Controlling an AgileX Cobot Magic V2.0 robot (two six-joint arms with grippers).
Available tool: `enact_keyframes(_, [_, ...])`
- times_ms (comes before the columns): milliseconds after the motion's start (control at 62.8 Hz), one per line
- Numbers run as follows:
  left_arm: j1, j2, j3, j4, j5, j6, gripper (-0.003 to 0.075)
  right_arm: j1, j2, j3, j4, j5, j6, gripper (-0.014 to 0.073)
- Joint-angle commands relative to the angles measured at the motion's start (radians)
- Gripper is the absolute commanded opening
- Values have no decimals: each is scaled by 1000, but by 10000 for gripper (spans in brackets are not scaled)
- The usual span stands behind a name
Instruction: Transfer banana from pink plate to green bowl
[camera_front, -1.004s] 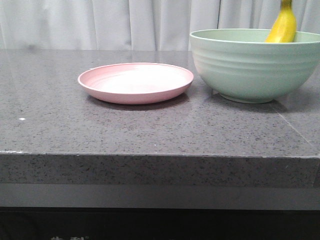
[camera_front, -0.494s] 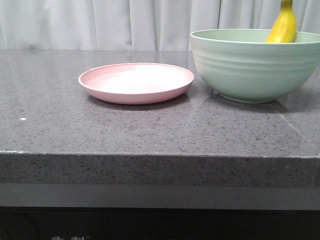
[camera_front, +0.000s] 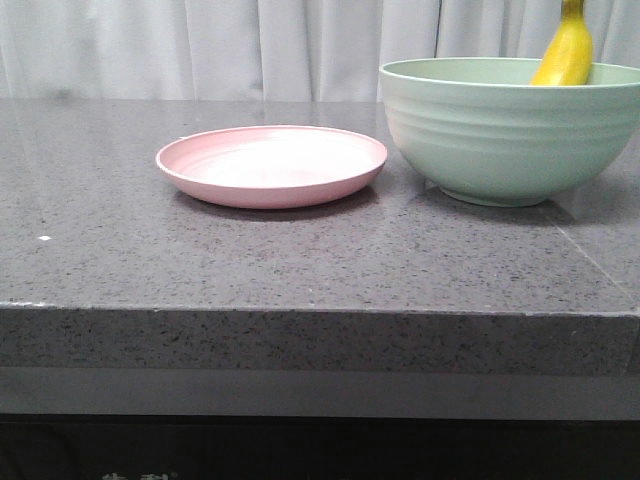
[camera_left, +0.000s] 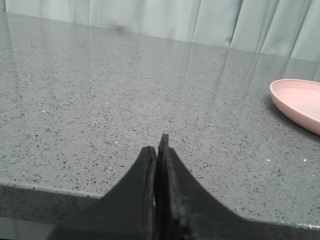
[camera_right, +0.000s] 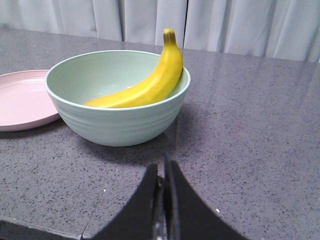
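Note:
The yellow banana lies inside the pale green bowl, its stem end leaning on the rim; in the front view only its upper part shows above the bowl at the right. The pink plate sits empty left of the bowl; it also shows in the right wrist view and the left wrist view. My right gripper is shut and empty, over the table short of the bowl. My left gripper is shut and empty, well away from the plate. Neither gripper shows in the front view.
The grey speckled table has its front edge near the camera. White curtains hang behind the table.

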Motion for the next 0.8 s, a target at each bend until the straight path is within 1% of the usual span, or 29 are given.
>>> enact_keyframes(0, [2, -24, 3, -7, -81, 3, -18, -7, 10, -24, 3, -84, -7, -68])
enact_keyframes(590, [2, -24, 3, -7, -81, 3, -18, -7, 10, -19, 3, -89, -8, -68])
enact_keyframes(653, [2, -24, 3, -7, -81, 3, -18, -7, 7, 18, 3, -122, -8, -68])
enact_keyframes(781, [2, -24, 3, -7, -81, 3, -18, -10, -56, 152, 4, -210, -8, -68])
